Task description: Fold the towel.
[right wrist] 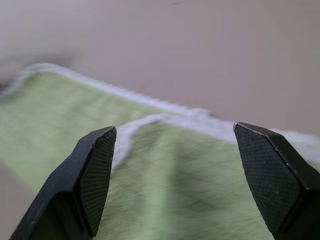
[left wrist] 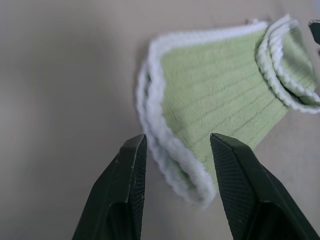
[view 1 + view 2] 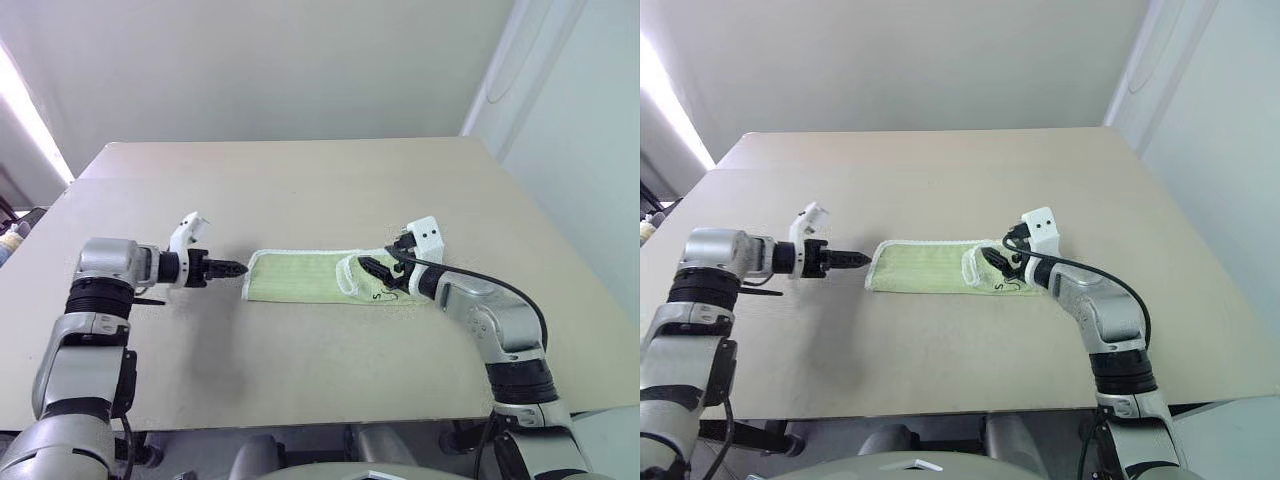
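The towel [image 3: 315, 277] lies flat near the middle of the desk [image 3: 300, 190], folded into a long narrow strip running left-right, w/ whitish edging along its borders. At its right end a corner flap is turned back over the strip, edging curling in a loop, and a small dark mark shows on the cloth just beside it. The left end shows 2 stacked layers of edging in the left wrist view, so the strip is doubled there. Left claw [image 3: 235, 268] hovers just off the towel's left end, pointing right along the strip; its 2 black fingers [image 2: 125, 190] stand apart w/ a moderate gap, nothing between them, the near corner of the towel lying just ahead of and between the tips — released, not gripping. Right claw [image 3: 372, 268] is over the towel's right end, above the turned-back flap, pointing left; its fingers [image 1: 95, 175] are spread wide, w/ green cloth and the curled edging visible below and beyond the tips, nothing pinched — also released. Can't tell whether the right tips touch the cloth. Both claws face each other across the strip, 1 at each end. Rest of the desk around the towel is plain beige surface.
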`<state>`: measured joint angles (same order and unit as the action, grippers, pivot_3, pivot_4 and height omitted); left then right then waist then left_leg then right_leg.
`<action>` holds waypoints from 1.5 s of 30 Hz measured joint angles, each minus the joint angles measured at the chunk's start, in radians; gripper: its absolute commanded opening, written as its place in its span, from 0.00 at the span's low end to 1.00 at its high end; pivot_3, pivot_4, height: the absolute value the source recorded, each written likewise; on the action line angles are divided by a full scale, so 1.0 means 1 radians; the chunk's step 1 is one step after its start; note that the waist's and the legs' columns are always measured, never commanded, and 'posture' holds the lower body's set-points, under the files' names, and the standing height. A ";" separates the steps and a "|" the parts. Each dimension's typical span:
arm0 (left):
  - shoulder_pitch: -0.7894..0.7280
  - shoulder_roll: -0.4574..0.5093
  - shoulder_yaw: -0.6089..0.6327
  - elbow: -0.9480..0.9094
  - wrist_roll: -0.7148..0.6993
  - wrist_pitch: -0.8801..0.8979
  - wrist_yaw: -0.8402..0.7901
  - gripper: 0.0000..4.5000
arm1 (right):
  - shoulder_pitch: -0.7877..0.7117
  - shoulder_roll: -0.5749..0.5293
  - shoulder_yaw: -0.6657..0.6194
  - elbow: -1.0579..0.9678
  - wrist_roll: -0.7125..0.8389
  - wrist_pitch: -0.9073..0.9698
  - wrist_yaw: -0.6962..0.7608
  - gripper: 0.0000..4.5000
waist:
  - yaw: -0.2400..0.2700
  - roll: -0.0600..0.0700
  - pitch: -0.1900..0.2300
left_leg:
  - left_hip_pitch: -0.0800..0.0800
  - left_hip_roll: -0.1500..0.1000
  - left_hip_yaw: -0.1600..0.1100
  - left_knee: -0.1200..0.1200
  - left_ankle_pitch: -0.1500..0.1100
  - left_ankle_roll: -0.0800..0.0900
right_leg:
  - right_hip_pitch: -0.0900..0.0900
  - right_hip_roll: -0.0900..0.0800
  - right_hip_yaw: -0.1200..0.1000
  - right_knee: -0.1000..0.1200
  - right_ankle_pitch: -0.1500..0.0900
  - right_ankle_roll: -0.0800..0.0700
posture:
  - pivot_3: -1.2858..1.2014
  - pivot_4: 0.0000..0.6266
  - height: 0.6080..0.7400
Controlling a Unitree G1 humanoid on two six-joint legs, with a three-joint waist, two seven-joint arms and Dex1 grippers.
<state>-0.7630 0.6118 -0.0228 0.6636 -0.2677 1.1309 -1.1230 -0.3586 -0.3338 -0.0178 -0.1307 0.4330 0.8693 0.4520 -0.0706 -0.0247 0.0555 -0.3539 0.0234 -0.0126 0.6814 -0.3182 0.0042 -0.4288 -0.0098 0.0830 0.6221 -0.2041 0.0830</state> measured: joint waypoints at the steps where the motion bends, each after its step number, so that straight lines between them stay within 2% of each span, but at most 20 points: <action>1: 0.003 -0.012 -0.002 0.000 -0.003 0.020 0.016 0.47 | -0.003 -0.003 -0.006 -0.023 0.023 0.025 0.008 0.87 | 0.000 0.000 0.000 | 0.000 0.000 0.000 0.000 0.000 0.000 | 0.000 0.000 0.000 0.000 0.000 0.000 | 0.52 0.00 0.79; 13: -0.065 -0.136 0.063 0.088 -0.051 0.107 0.175 0.47 | -0.005 -0.021 -0.044 -0.045 0.044 0.065 -0.024 0.87 | 0.001 0.000 0.000 | 0.000 -0.001 0.000 0.000 0.000 0.000 | 0.000 -0.001 0.000 -0.001 0.000 0.000 | 0.52 0.00 0.79; 22: -0.016 -0.137 0.028 -0.006 -0.069 0.073 0.168 0.47 | 0.003 -0.021 -0.047 -0.051 0.045 0.065 -0.036 0.87 | 0.001 0.001 0.000 | 0.000 -0.001 0.000 0.000 0.000 0.000 | 0.000 -0.001 0.000 -0.001 0.000 0.000 | 0.52 0.00 0.79; 25: -0.014 -0.122 0.027 -0.006 -0.073 0.062 0.160 0.60 | 0.008 -0.025 -0.047 -0.063 0.045 0.065 -0.036 0.88 | -0.001 0.001 0.000 | 0.000 -0.001 0.000 0.000 0.000 0.000 | 0.000 -0.001 0.000 -0.001 0.000 0.000 | 0.52 0.00 0.79; 30: -0.014 -0.096 0.028 -0.013 -0.100 0.060 0.134 0.99 | 0.012 -0.034 -0.047 -0.063 0.043 0.062 -0.036 0.88 | 0.000 0.001 0.000 | 0.000 -0.001 0.000 0.000 0.000 0.000 | 0.000 -0.001 0.000 -0.001 0.000 0.000 | 0.52 0.00 0.79; 39: 0.011 -0.046 0.014 -0.051 -0.119 0.072 0.105 1.00 | 0.019 -0.040 -0.047 -0.063 0.040 0.053 -0.036 0.88 | 0.000 0.001 0.001 | -0.001 -0.001 0.000 -0.001 0.000 0.000 | 0.000 -0.001 0.000 -0.002 0.000 0.000 | 0.52 0.00 0.79; 45: 0.016 -0.054 -0.012 -0.097 -0.116 0.094 0.137 1.00 | 0.019 -0.043 -0.044 -0.062 0.022 0.046 -0.035 0.88 | 0.001 0.001 0.001 | 0.000 -0.001 0.000 -0.001 0.000 0.000 | 0.000 -0.001 0.000 -0.002 0.000 0.000 | 0.52 0.00 0.79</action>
<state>-0.7471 0.5580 -0.0352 0.5668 -0.3837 1.2247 -0.9858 -0.3397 -0.3764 -0.0616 -0.1929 0.4548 0.9156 0.4165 -0.0699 -0.0234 0.0560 -0.3544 0.0222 -0.0127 0.6809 -0.3182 0.0040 -0.4291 -0.0108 0.0830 0.6204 -0.2043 0.0827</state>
